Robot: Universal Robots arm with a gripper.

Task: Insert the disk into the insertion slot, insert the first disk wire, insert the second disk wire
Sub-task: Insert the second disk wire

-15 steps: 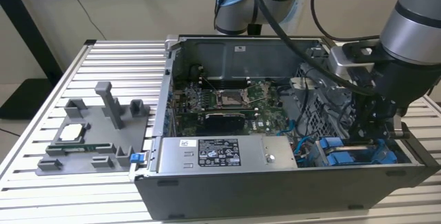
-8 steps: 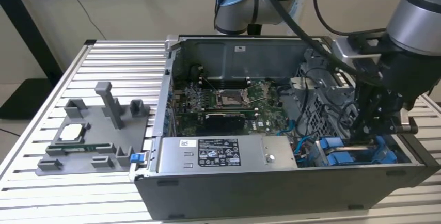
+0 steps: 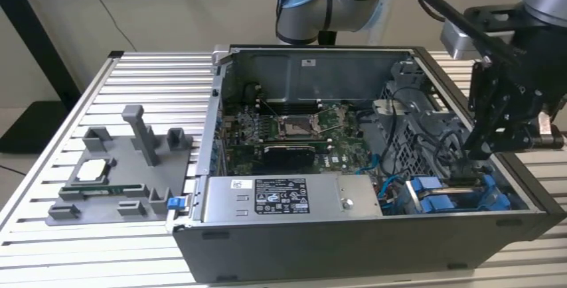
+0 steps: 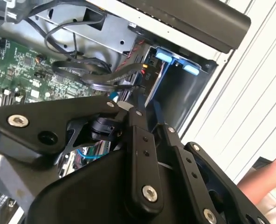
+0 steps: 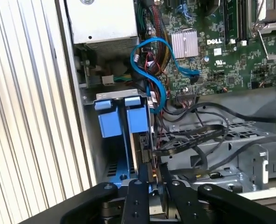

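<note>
So the disk is sitting on edge down in the insertion slot, at the corner of the open computer case on the exterior view's right. What you can see of the disk is mostly a thin grey edge with bright blue plastic alongside it, plus blue tabs sticking up at the top of the bay.

The tool is right down over that disk, black fingers close together on either side of its edge, but I honestly can't tell whether it's actually clenched on it or just hovering there.

Lots of clutter around it: a blue cable loops past just beside the bay, and a bundle of black cables runs across right next to the disk. The green board is further inside, and the long silver box with the sticker sits along the front edge. Out on the slatted desk there's a grey tray holding spare parts.
</note>
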